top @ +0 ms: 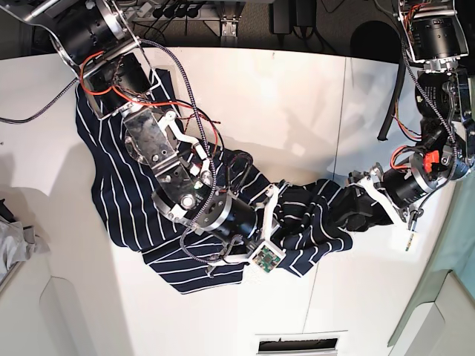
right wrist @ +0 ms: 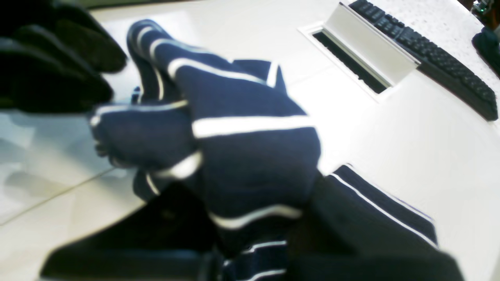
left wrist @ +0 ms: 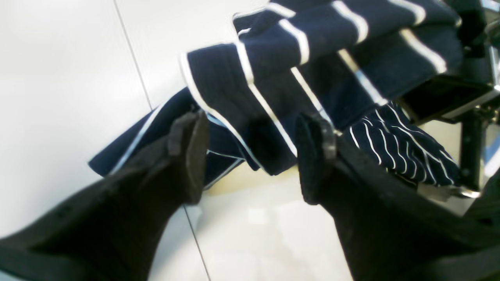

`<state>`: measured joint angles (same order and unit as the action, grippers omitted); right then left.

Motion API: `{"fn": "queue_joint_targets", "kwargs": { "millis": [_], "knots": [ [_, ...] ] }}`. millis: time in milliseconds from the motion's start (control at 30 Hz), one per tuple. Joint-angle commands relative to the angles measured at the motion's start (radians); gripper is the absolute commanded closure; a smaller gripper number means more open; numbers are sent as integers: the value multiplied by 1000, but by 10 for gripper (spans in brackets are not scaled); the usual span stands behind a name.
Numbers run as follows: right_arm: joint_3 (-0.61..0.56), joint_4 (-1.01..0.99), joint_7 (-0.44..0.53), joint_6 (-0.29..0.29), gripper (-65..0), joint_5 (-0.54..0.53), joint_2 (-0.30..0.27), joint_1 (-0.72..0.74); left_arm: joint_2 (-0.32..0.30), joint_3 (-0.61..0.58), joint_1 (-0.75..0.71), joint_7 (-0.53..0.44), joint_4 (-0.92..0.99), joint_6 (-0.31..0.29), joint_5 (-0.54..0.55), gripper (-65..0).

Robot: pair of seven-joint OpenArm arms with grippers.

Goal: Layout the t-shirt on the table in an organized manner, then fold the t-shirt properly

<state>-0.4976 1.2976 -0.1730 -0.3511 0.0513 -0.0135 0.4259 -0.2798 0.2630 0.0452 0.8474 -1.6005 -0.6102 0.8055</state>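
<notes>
The t-shirt (top: 133, 200) lies crumpled on the table (top: 297, 104), spread from the far left corner toward the right of centre, with a bunched ridge running toward the right side in the base view. The left gripper (left wrist: 250, 156) sits at the right end of that ridge; in the left wrist view its jaws stand wide apart, with a hanging fold of striped fabric between the two fingers (left wrist: 191, 156) but not clamped. The right gripper (top: 278, 196) lies over the middle of the garment; its jaws are closed on a gathered fold of the t-shirt, which the right wrist view shows bunched directly ahead of the camera. A keyboard (right wrist: 429, 54) and a rectangular table slot (right wrist: 351, 62) appear beyond the fabric in that view. A grey cloth (top: 11, 245) rests at the left table edge, apart from the shirt.
</notes>
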Motion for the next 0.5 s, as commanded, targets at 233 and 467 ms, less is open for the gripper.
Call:
{"fn": "queue_joint_targets", "kwargs": {
  "millis": [233,467],
  "knots": [
    [5,22,30,3,0,-18,11,24,2,3,19,-36,-15,-76,139,-376],
    [5,21,31,-27,0,-52,11,19,5,-132,45,-71,-15,-88,33,-373]
  ]
}}
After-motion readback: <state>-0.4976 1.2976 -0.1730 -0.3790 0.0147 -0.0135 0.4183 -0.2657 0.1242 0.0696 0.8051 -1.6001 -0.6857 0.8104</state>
